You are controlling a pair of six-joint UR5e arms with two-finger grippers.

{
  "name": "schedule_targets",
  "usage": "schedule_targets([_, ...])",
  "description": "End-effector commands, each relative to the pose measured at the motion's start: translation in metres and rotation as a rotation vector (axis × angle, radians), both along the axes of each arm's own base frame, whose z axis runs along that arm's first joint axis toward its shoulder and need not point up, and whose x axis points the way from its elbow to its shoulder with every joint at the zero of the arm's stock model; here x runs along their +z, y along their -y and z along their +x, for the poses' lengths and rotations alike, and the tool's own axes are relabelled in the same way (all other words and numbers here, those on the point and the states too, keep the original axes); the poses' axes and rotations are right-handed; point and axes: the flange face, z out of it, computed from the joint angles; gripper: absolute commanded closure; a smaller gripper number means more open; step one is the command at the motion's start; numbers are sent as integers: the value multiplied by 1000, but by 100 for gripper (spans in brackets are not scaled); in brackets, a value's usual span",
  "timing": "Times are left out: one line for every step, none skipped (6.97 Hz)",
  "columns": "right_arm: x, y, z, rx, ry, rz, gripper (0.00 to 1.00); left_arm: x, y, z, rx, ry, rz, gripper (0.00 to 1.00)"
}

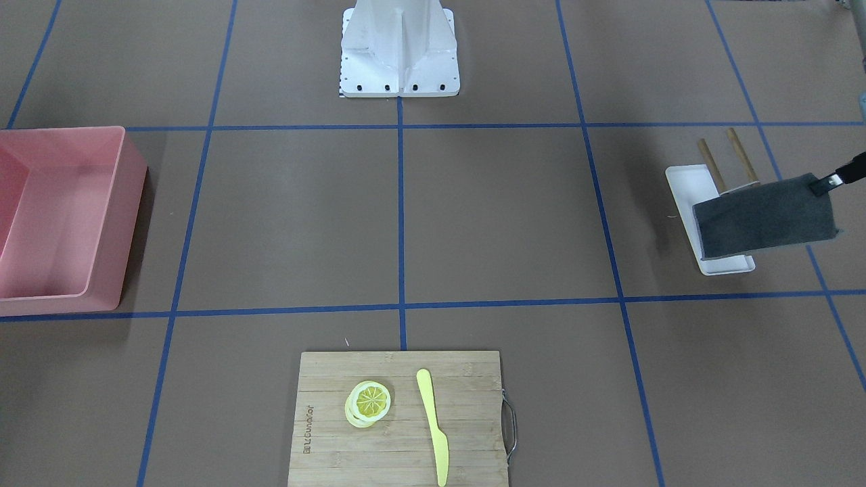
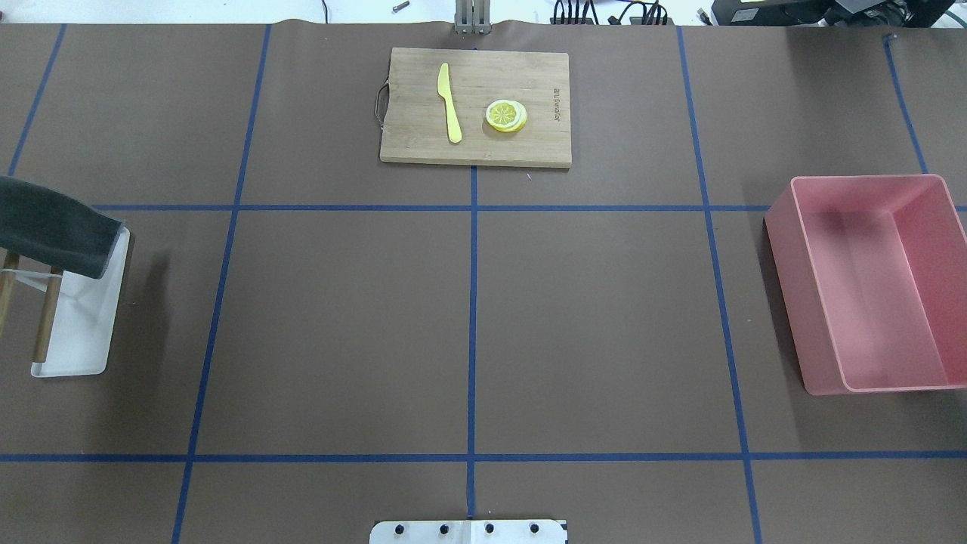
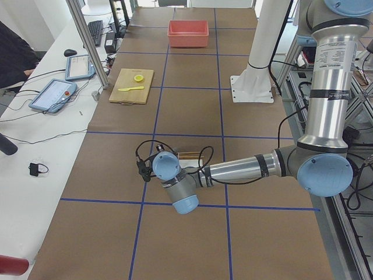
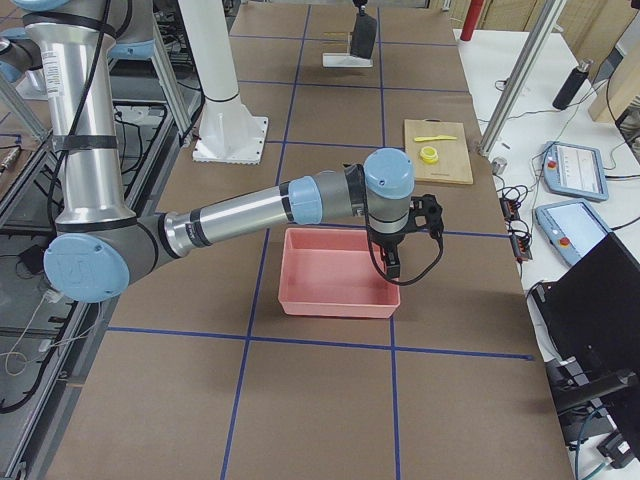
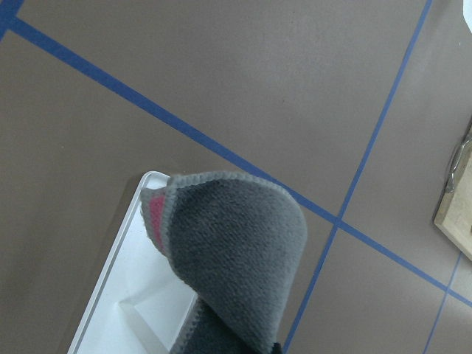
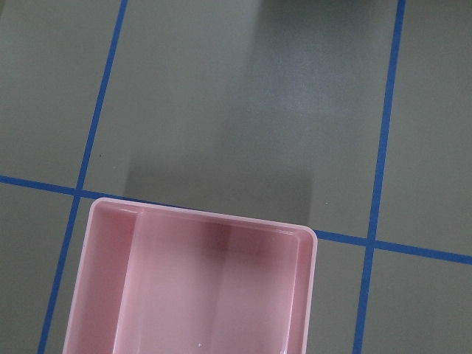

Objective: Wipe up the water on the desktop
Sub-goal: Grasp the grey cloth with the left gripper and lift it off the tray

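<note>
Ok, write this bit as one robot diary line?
left gripper: holds grey cloth over white rack | right gripper: by pink bin, jaws unclear | desktop: no water seen | wiping: not begun

The brown desktop (image 2: 347,325) is holding up a pink bin (image 2: 801,302), a board (image 2: 529,147), a white tray (image 2: 75,347) and a white pillar's foot (image 1: 399,67).

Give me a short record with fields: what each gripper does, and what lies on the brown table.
left gripper: shut on dark grey cloth, over white rack with wooden posts
right gripper: above pink plastic bin; open or shut cannot be told
brown taped desktop: no water visible
bamboo cutting board: yellow plastic knife, lemon slices on it
</note>
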Motion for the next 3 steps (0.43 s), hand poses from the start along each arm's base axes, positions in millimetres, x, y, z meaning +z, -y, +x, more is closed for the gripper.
schedule_targets([-15, 5, -10, -21, -1, 32, 0, -4, -4, -53, -62, -30, -41, 100])
schedule_targets([-27, 5, -25, -50, 0, 57, 0, -19, -1, -75, -103, -35, -52, 100])
schedule_targets([-53, 11, -36, -69, 1, 109, 0, -35, 5, -86, -125, -37, -73, 100])
